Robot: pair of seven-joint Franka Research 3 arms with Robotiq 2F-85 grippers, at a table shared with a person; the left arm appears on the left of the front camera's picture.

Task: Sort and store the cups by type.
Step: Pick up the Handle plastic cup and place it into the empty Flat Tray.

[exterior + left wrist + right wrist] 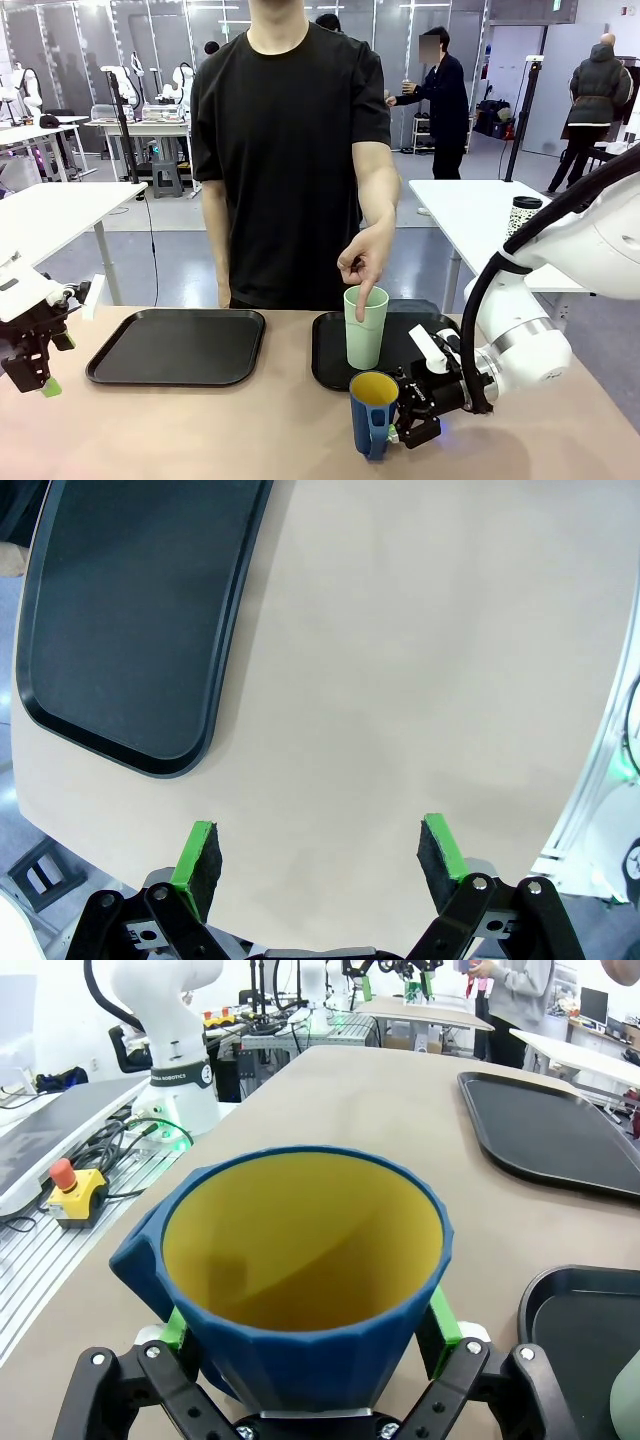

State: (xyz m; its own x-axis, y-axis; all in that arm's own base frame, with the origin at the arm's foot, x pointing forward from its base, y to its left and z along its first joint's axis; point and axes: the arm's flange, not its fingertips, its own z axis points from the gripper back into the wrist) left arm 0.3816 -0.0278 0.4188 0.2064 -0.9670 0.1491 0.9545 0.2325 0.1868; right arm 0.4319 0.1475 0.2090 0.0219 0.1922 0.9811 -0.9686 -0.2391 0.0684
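The blue mug [300, 1280] stands upright at the table's [250, 430] near edge, right between my right gripper's [425, 400] fully spread fingers, pads flanking its wall but not clamping. The green tumbler [366, 328] is on the right tray's [330, 365] near edge, a person's hand [362, 262] at its rim; my left gripper [35, 362] hangs wide and empty at the left edge, far from both

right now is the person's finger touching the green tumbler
Touching: the front view shows the person's hand with its index finger reaching over the green tumbler's rim, against its outer wall.
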